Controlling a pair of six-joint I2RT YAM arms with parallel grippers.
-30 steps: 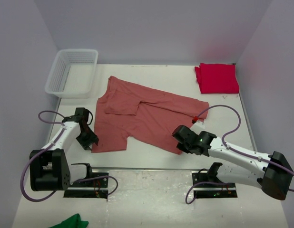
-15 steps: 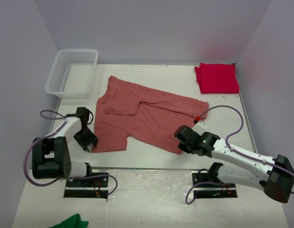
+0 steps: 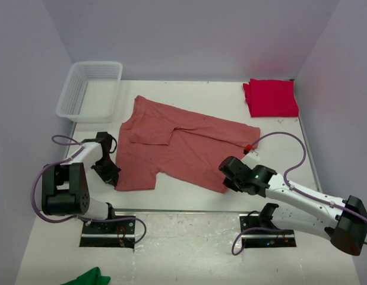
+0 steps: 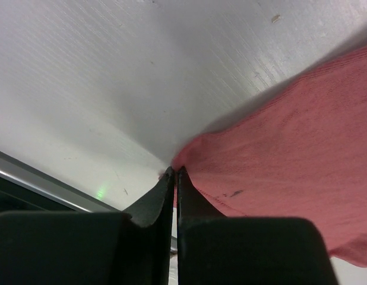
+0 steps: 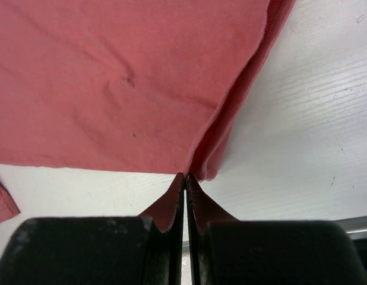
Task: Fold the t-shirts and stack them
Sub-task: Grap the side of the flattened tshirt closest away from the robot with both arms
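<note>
**Item 1: salmon-red t-shirt** (image 3: pixel 177 142). Lay spread flat, partly rumpled, on the middle of the white surface (image 3: pixel 189 199). Its long axis ran slantwise from far left to near right. Two near corners pointed toward the arm bases, well apart from each other, with a notch of bare surface between them.

**Item 2: left jaws.** Carried by the left arm (image 3: pixel 82 155) and set at the near-left corner of the shirt. In the left wrist view they were pressed together with that corner (image 4: pixel 189 155) at their tips, apparently pinched. The cloth stretched away from them, up and to the right.

**Item 3: right jaws.** Carried by the right arm (image 3: pixel 302 199) and set at the near-right corner. In the right wrist view they were closed on the doubled edge (image 5: pixel 202 163). The body of the shirt lay ahead and to the left.

**Relation of note.** The whole shirt lay beyond both pairs of jaws, toward the far side. Each arm was nearer its own corner. Judged: a fold would carry the near corners away from the bases, both arms moving evenly.

**Item 4: crimson t-shirt** (image 3: pixel 271 98). Already folded, at the far-right corner, well apart from the arms.

**Item 5: basket** (image 3: pixel 88 89). White, at far left.
</note>
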